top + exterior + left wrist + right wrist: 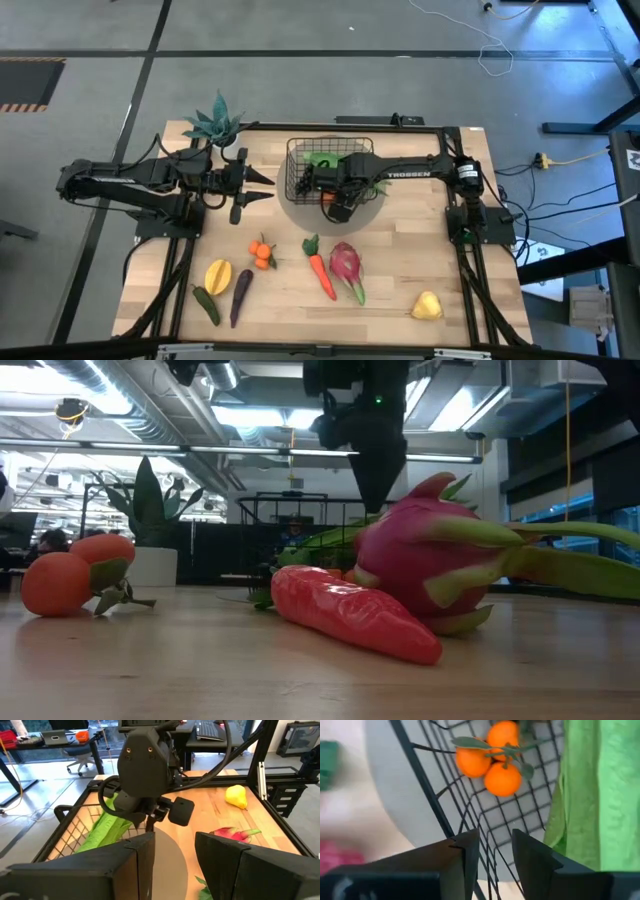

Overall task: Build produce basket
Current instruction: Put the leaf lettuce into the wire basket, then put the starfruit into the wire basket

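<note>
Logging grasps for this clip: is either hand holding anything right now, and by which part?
Nothing is held. The right hand hangs open over the basket, the oranges lying free inside. The left hand waits open beside the basket.

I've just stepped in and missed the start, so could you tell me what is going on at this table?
The robot is filling a black wire basket with toy produce. The right gripper hangs open over the basket, which holds a leafy green vegetable and a bunch of oranges. The left gripper waits open beside the basket. A second bunch of oranges, carrot, dragon fruit, mango, eggplant, pepper and pear lie on the table.
</note>
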Motion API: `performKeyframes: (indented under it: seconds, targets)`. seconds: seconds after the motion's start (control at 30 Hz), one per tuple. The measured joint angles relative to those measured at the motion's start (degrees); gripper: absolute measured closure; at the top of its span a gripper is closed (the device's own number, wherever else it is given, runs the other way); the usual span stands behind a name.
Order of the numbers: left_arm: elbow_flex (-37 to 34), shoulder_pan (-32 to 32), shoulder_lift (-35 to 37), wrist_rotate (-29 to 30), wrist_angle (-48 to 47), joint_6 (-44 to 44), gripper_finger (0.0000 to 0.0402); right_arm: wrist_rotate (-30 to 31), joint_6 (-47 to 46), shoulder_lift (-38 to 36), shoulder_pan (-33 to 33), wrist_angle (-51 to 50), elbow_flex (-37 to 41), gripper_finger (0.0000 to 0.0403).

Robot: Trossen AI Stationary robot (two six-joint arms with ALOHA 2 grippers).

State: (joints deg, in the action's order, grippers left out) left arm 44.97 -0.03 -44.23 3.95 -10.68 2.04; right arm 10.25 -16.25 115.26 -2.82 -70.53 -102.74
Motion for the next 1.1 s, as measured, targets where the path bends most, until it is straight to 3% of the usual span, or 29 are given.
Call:
performKeyframes:
  seconds: [0.23, 0.37, 0.53, 0.6, 0.73, 0.9, 1.1]
  targets:
    - [0.0, 0.0, 0.0, 0.0, 0.0, 0.0, 0.0271, -1.1, 0.0, 0.0, 0.1, 0.2, -0.4, 0.0283]
    - [0.0, 0.0, 0.0, 0.0, 0.0, -0.1, 0.0271, 4.7, 0.0, 0.0, 0.1, -3.6, -4.3, 0.0283]
    - [0.0, 0.0, 0.0, 0.0, 0.0, 0.0, 0.0271, 10.0, -2.1, 0.0, 0.7, -15.7, -14.2, 0.0283]
    - [0.0, 0.0, 0.0, 0.0, 0.0, 0.0, 0.0271, 7.7, -4.6, -0.1, 1.9, -20.4, -18.2, 0.0283]
    - [0.0, 0.0, 0.0, 0.0, -0.3, -0.1, 0.0271, -6.2, -3.3, -4.8, 5.9, -19.7, -18.8, 0.0283]
    - [0.0, 0.0, 0.0, 0.0, -0.4, -0.2, 0.0271, -3.7, -4.8, -12.7, 14.1, -18.9, -8.7, 0.0283]
    - [0.0, 0.0, 0.0, 0.0, -0.4, 0.0, 0.0271, 2.0, -21.4, -22.8, 23.4, -18.6, 10.6, 0.0283]
